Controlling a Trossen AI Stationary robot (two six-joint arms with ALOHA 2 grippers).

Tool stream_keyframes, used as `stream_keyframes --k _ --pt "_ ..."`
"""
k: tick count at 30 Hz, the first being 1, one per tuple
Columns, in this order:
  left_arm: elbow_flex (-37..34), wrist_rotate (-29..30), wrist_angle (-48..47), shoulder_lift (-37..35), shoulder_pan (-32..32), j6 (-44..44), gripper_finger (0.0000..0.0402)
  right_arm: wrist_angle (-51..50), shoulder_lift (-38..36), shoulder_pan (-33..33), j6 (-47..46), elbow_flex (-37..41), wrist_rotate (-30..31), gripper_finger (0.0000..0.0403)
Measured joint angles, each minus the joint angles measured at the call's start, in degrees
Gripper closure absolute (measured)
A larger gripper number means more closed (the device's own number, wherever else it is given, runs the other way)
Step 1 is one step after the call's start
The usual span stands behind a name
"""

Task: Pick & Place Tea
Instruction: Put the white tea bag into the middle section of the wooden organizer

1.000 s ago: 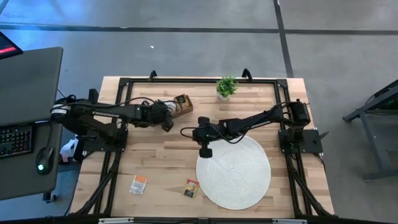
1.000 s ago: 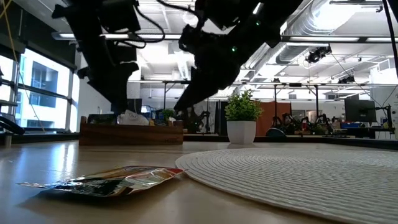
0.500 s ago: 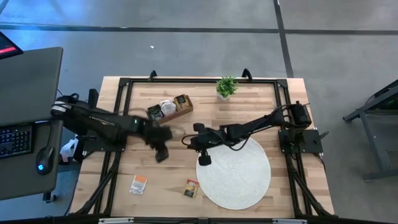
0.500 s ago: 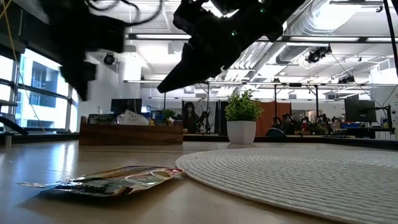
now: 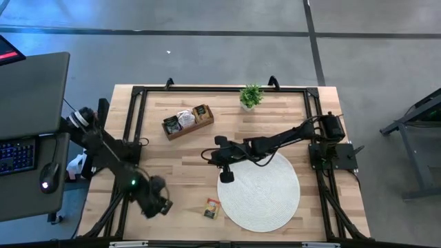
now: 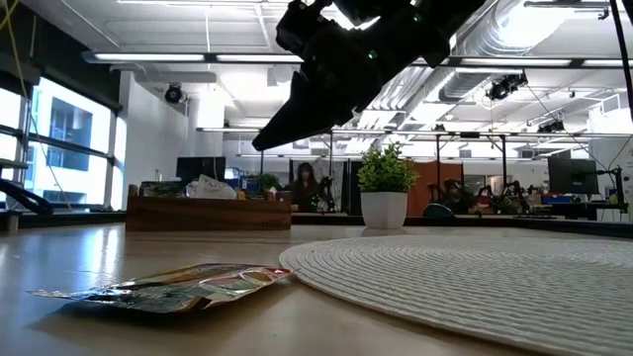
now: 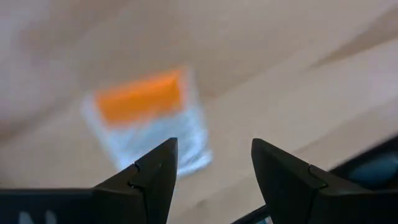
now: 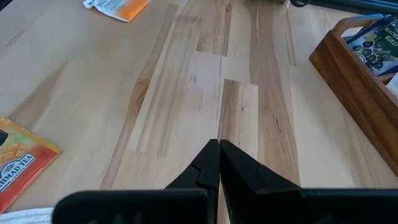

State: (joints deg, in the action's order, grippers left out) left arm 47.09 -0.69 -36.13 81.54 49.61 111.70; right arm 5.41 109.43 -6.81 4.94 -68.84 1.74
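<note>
Seen from above: left hand hovering over the near-left part of the bench, directly above the spot of a white-and-orange sachet, hiding it from this camera; a yellow-brown sachet lying flat just beside the round woven mat, apart from both hands. Right hand hanging over the far-left rim of the mat, arm reaching across from the right side. Wooden tray standing toward the back of the bench, holding several sachets; small potted plant near the back edge, well apart from the tray. Level with the bench top: the yellow-brown sachet lying in the foreground, one edge touching or nearly touching the mat; right hand hanging in the air above, pointing down-left; tray and plant in the background. From the left wrist: fingers spread apart, released, gripping nothing; white-and-orange sachet lying flat on the wood beneath, beyond the left finger's tip and blurred. From the right wrist: fingers pressed together, clenched on nothing; white-and-orange sachet far ahead on the bench; yellow-brown sachet close by at the mat's edge; corner of the tray to one side.
</note>
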Motion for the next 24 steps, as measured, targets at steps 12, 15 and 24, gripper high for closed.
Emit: stream_keyframes --k 12,15,24 --pt "-0.1 -8.5 -1.5 8.8 3.4 2.7 0.0199 1.7 0.0 0.4 0.1 0.0 0.0 0.0397" --pt "0.1 -7.9 -1.4 9.8 2.5 -0.5 0.0202 1.7 0.0 0.5 0.1 0.0 1.0 0.0395" --pt "0.2 -3.2 -3.8 10.1 -5.6 -27.2 0.0283 2.0 0.0 0.5 1.3 0.0 1.7 0.0401"
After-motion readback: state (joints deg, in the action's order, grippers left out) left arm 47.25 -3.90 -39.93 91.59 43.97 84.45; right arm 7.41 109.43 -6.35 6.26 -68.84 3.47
